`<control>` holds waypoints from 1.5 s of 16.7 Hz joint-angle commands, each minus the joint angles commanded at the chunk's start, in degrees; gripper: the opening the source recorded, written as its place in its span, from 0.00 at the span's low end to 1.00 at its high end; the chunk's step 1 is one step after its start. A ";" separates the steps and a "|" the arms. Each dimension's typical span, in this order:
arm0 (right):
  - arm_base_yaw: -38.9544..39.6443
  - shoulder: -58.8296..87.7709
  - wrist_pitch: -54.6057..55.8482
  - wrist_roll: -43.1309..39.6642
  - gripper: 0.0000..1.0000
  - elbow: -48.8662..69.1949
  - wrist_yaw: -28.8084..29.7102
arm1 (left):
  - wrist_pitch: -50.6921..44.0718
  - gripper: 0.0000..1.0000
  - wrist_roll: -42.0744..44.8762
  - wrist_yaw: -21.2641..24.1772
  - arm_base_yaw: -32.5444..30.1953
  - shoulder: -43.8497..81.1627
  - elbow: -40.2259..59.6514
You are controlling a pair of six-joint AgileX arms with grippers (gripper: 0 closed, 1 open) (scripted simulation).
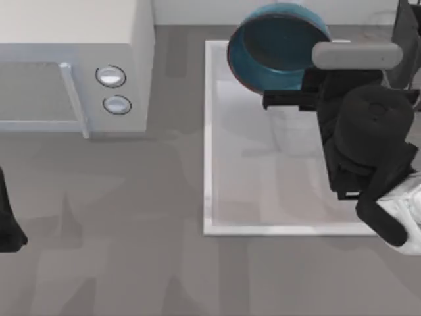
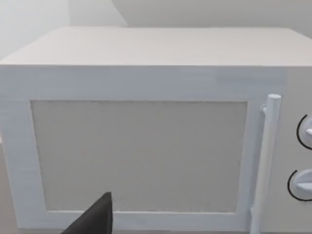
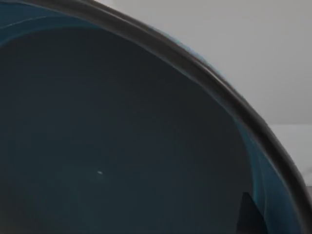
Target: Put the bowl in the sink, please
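Note:
The bowl (image 1: 276, 46), dark teal-blue inside with a thin reddish-brown rim, hangs tilted over the far end of the sink (image 1: 208, 164), a white rectangular basin. My right gripper (image 1: 284, 97) reaches in from the right and is shut on the bowl's near rim. In the right wrist view the bowl's inside (image 3: 112, 146) is very close, with one dark fingertip (image 3: 248, 217) against its wall. My left gripper (image 1: 8, 227) is parked at the table's left edge.
A white microwave (image 1: 72, 59) with two round knobs (image 1: 110, 76) stands at the back left, and the left wrist view faces its door (image 2: 141, 156). The faucet (image 1: 355, 54) sits at the sink's far right. Grey tabletop (image 1: 131, 250) spreads in front.

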 joint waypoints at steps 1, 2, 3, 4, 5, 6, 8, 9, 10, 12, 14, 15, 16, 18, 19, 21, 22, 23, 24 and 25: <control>0.06 2.85 3.09 -0.02 0.00 -0.37 0.13 | 0.00 1.00 0.00 0.00 0.00 0.00 0.00; 0.11 6.01 6.76 -0.04 0.00 -0.81 0.25 | 0.00 1.00 0.00 0.00 0.00 0.00 0.00; 0.14 9.36 10.95 -0.07 0.00 -1.29 0.35 | 0.00 1.00 0.00 0.00 0.00 0.00 0.00; 0.14 12.76 15.37 -0.11 0.00 -1.82 0.42 | 0.00 1.00 0.00 0.00 0.00 0.00 0.00; 0.13 16.10 19.75 -0.15 0.00 -2.39 0.45 | 0.00 1.00 0.00 0.00 0.00 0.00 0.00; 0.09 19.21 23.77 -0.20 0.00 -2.98 0.46 | 0.00 1.00 0.00 0.00 0.00 0.00 0.00; -0.01 24.45 30.09 -0.27 0.00 -4.03 0.41 | 0.00 1.00 0.00 0.00 0.00 0.00 0.00; -0.07 26.49 32.37 -0.28 0.00 -4.44 0.37 | 0.00 1.00 0.00 0.00 0.00 0.00 0.00; -0.12 28.02 34.02 -0.28 0.00 -4.75 0.34 | 0.00 1.00 0.00 0.00 0.00 0.00 0.00; -0.18 29.44 35.53 -0.28 0.00 -5.06 0.29 | 0.00 1.00 0.00 0.00 0.00 0.00 0.00; -0.18 29.44 35.53 -0.28 0.00 -5.06 0.29 | 0.00 1.00 0.00 0.00 0.00 0.00 0.00; -0.18 29.44 35.53 -0.28 0.00 -5.06 0.29 | 0.00 1.00 0.00 0.00 0.00 0.00 0.00; -0.18 29.44 35.53 -0.28 0.00 -5.06 0.29 | 0.00 1.00 0.00 0.00 0.00 0.00 0.00; -0.18 29.44 35.53 -0.28 0.15 -5.06 0.29 | 0.00 1.00 0.00 0.00 0.00 0.00 0.00; -0.18 29.44 35.53 -0.28 0.23 -5.06 0.29 | 0.00 1.00 0.00 0.00 0.00 0.00 0.00; -0.18 29.44 35.53 -0.28 0.38 -5.06 0.29 | 0.00 1.00 0.00 0.00 0.00 0.00 0.00; -0.18 29.44 35.53 -0.28 0.45 -5.06 0.29 | 0.00 1.00 0.00 0.00 0.00 0.00 0.00; -0.18 29.44 35.53 -0.28 0.53 -5.06 0.29 | 0.00 1.00 0.00 0.00 0.00 0.00 0.00; -0.18 29.44 35.53 -0.28 0.60 -5.06 0.29 | 0.00 1.00 0.00 0.00 0.00 0.00 0.00; -0.18 29.44 35.53 -0.28 0.68 -5.06 0.29 | 0.00 1.00 0.00 0.00 0.00 0.00 0.00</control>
